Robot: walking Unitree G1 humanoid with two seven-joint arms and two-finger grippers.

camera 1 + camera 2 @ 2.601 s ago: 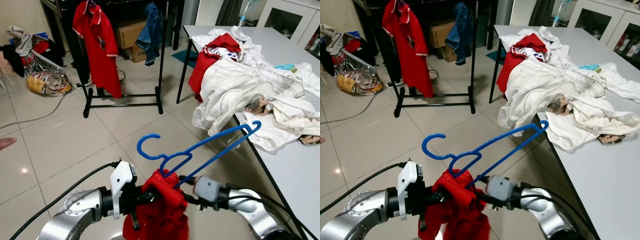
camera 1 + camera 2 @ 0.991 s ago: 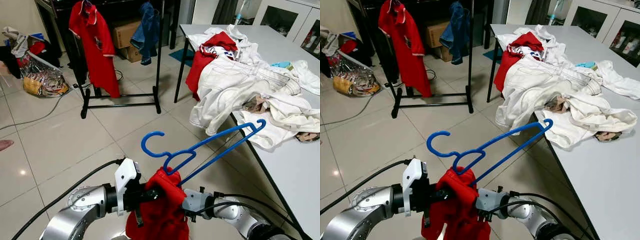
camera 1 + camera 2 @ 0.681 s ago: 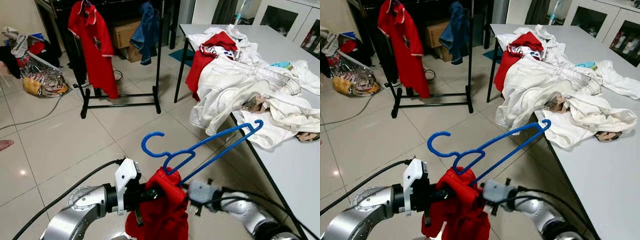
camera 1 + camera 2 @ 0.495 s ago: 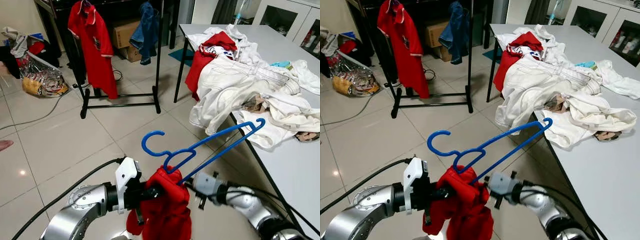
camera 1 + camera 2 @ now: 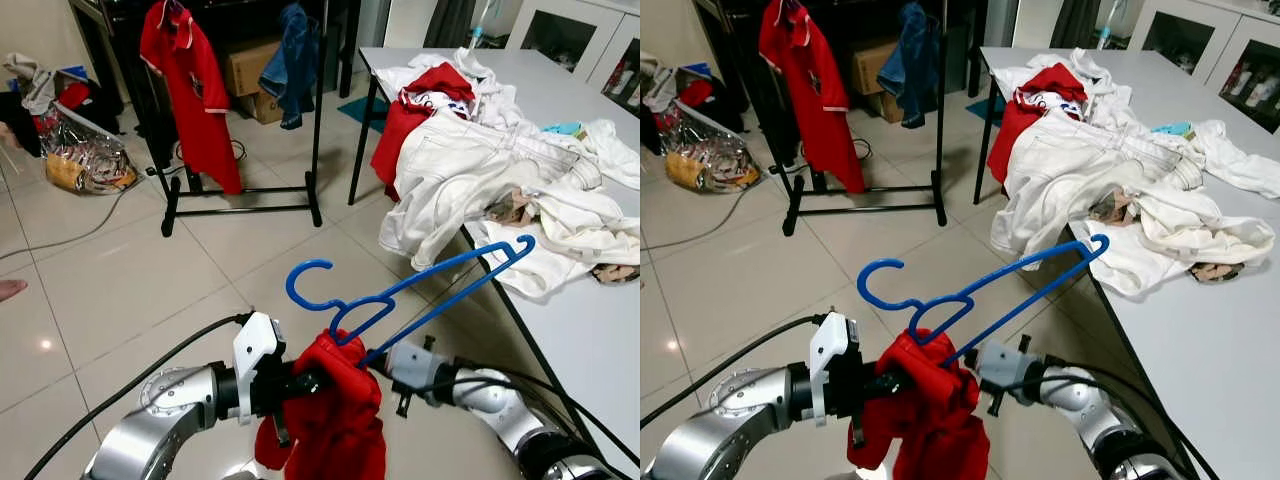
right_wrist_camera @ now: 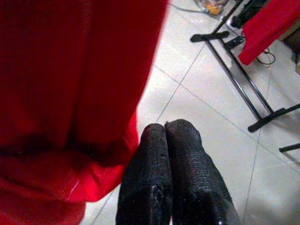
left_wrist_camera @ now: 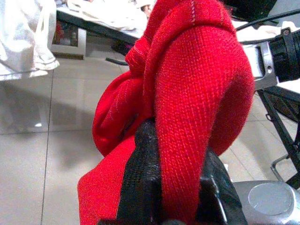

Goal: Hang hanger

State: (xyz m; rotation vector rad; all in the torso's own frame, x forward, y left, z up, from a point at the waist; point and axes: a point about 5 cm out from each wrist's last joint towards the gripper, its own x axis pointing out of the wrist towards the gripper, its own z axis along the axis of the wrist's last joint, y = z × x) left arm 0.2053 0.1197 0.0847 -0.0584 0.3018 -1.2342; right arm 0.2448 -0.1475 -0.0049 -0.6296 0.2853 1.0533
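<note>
Right tool [image 6: 165, 129], fingers together, has pulled back; left tool [image 7: 173, 154] grips red garment [image 5: 335, 420].

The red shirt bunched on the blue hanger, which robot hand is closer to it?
Left. The left gripper is clamped on the red shirt. The right gripper, fingers together, sits just beside the shirt, holding none of it.
</note>
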